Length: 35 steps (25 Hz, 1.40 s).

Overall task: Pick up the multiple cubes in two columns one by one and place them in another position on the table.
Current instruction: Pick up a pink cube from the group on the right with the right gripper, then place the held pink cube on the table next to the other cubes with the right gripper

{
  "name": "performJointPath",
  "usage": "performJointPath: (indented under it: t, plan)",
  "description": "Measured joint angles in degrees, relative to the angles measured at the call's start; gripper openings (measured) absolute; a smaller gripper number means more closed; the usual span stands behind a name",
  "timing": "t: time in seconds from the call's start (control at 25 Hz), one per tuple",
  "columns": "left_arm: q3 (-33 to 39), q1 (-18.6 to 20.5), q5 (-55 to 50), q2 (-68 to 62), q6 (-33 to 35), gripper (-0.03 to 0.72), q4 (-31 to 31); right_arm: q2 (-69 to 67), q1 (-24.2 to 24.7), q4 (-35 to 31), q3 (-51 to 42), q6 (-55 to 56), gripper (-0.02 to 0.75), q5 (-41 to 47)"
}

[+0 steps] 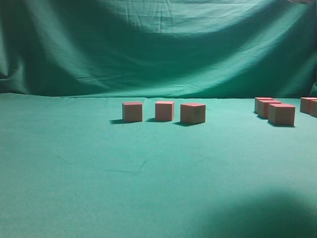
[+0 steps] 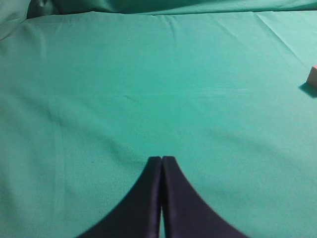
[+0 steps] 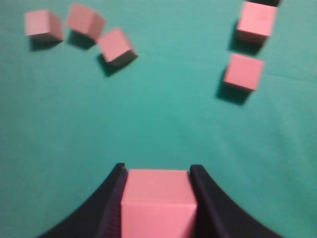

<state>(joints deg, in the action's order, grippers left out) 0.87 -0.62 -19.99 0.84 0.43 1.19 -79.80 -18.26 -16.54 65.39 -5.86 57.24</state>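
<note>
A pink cube [image 3: 157,203] sits between the black fingers of my right gripper [image 3: 157,169], which is shut on it above the green table [image 3: 163,124]. Ahead of it to the left lie three cubes [image 3: 85,20] in a loose row, seen in the exterior view as the middle row of cubes [image 1: 164,110]. Two more cubes [image 3: 243,72] lie ahead to the right. My left gripper [image 2: 161,158] is shut on nothing over bare cloth, with one cube [image 2: 312,77] at the right edge of its view. Neither gripper shows in the exterior view.
Several cubes [image 1: 281,114] stand in columns at the right of the exterior view. The wrinkled green backdrop [image 1: 158,44] hangs behind the table. A dark shadow [image 1: 262,218] covers the near right cloth.
</note>
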Motion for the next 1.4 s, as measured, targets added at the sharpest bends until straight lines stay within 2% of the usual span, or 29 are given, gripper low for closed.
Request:
performJointPath:
  t: [0.24,0.36,0.56,1.08,1.24,1.4]
  plan:
    - [0.00,0.00,0.00,0.00,0.00,0.000,0.00,-0.12,-15.93,-0.03,-0.11,2.78,0.262,-0.10]
    - [0.00,0.00,0.00,0.00,0.00,0.000,0.00,-2.26,-20.82,-0.13,-0.11,4.67,0.262,-2.28]
    - [0.00,0.00,0.00,0.00,0.00,0.000,0.00,-8.95,-22.17,-0.13,3.97,6.94,0.262,-2.95]
    - [0.00,0.00,0.00,0.00,0.00,0.000,0.00,-32.14,-23.94,1.25,26.53,12.74,0.262,-1.43]
    - [0.00,0.00,0.00,0.00,0.00,0.000,0.00,-37.46,-27.20,9.71,33.96,16.02,0.262,1.94]
    - [0.00,0.00,0.00,0.00,0.00,0.000,0.00,-42.48,-29.05,18.72,40.61,24.24,0.262,7.96]
